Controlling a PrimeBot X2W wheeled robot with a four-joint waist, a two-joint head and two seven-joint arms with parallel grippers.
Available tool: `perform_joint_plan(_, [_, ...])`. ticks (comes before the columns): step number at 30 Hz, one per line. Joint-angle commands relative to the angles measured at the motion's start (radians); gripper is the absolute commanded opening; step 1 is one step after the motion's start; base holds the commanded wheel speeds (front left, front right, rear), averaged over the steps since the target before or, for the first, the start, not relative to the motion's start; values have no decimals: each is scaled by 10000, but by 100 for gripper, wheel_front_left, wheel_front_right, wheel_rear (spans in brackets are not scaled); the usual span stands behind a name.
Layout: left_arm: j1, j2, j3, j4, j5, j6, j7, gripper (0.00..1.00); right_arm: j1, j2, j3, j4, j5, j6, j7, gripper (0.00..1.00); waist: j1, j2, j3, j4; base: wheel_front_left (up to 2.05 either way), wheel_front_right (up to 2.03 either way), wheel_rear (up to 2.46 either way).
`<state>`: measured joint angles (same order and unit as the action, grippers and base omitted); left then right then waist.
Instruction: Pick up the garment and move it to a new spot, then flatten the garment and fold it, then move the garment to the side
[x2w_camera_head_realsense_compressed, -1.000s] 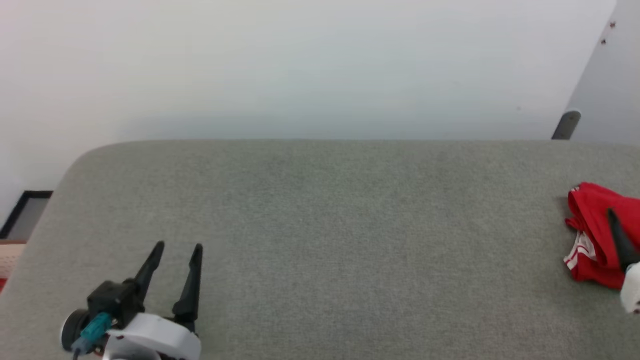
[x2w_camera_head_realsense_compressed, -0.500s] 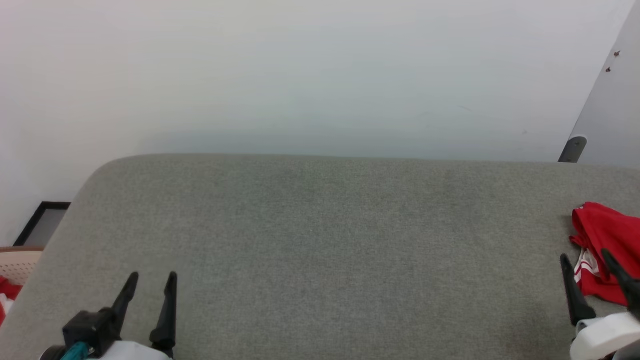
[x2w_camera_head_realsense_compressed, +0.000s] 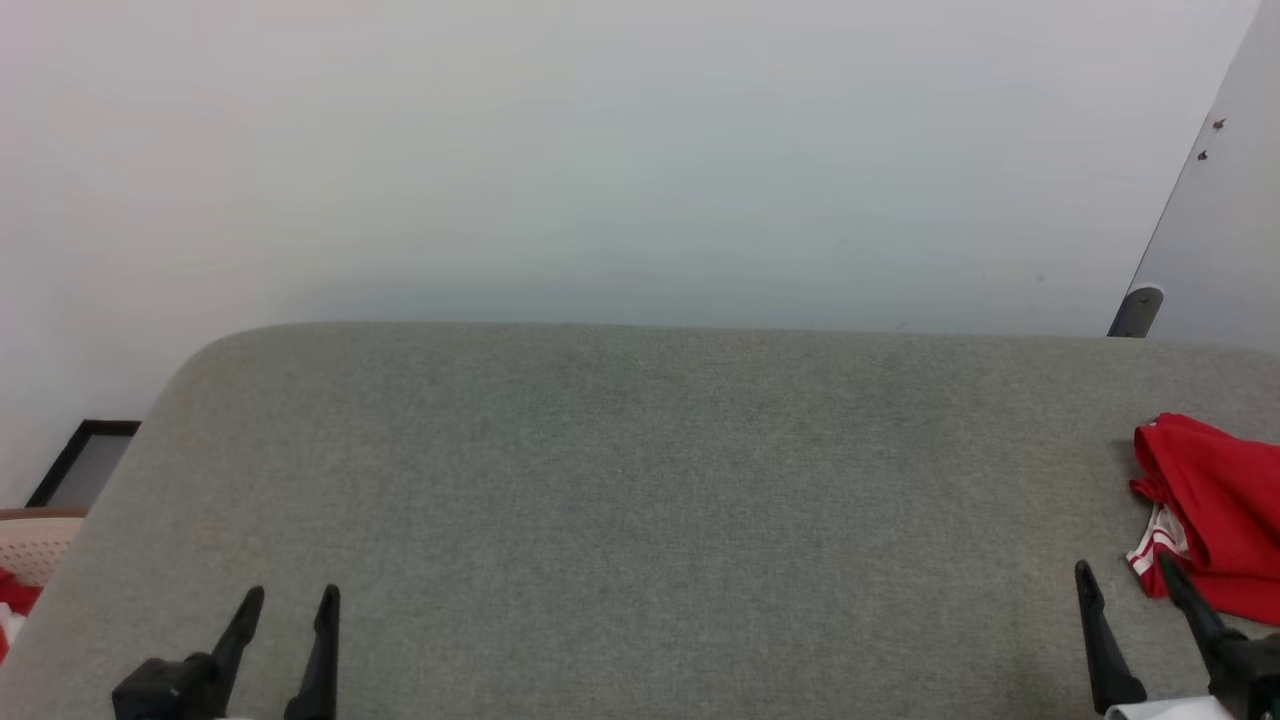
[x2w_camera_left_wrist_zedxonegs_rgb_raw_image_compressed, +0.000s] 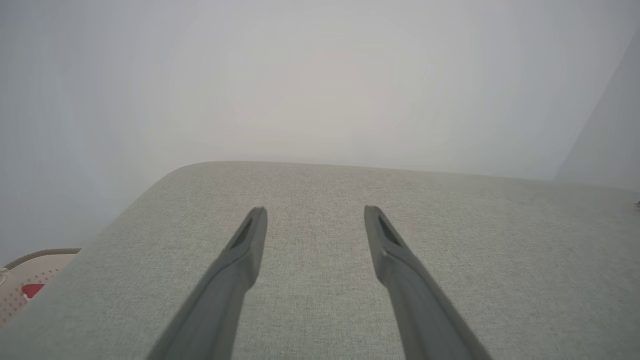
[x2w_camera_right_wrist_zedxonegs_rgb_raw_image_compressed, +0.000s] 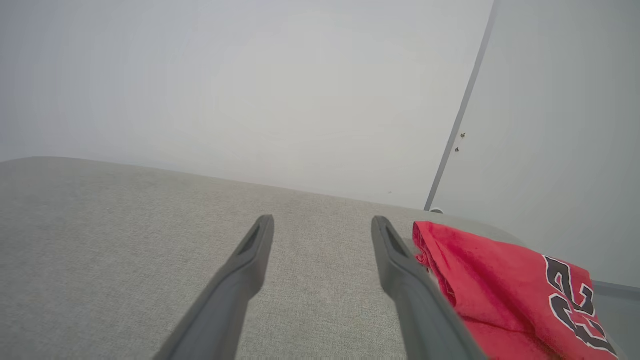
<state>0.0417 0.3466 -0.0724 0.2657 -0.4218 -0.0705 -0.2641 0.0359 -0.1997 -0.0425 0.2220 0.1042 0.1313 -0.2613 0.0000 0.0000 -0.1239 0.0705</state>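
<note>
**Both arms drawn back, jersey left at the right end**

A second ago one finger of my right gripper (x2w_camera_head_realsense_compressed: 1124, 565) lay across the red cloth. Now it has come off, and both fingers sit nearer to me, at the cloth's near left corner. My left gripper (x2w_camera_head_realsense_compressed: 292, 592) has also dropped toward the bottom of the head view, though the head camera itself has shifted, so part of that is the view.

Both grippers stand spread wide with nothing between their fingers, only the grey padded surface (x2w_camera_head_realsense_compressed: 640, 470) beneath them.

The garment (x2w_camera_head_realsense_compressed: 1215, 495) lies folded at the far right end of that surface. It is red, with a strip of red-and-white trim at its near left edge and black, white-outlined print showing in my right wrist view. My right-hand finger is just beside that trim; I cannot tell whether it touches.

Off the left end sits a pale perforated container (x2w_camera_head_realsense_compressed: 35, 540), possibly a basket, holding something red.
</note>
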Motion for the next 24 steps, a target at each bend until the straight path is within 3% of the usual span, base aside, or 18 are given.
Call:
perform_joint_plan(1, [90, 10, 40, -2, 95, -22, 4, 100, 165, 68, -4, -81, -38, -12, -36, 100, 0, 0, -16, -17, 0, 0, 0])
perform_joint_plan(24, [342, -273, 258, 104, 283, -397, 4, 100, 620, 340, -110, -390, 24, -12, -37, 100, 0, 0, -88, -42, 0, 0, 0])
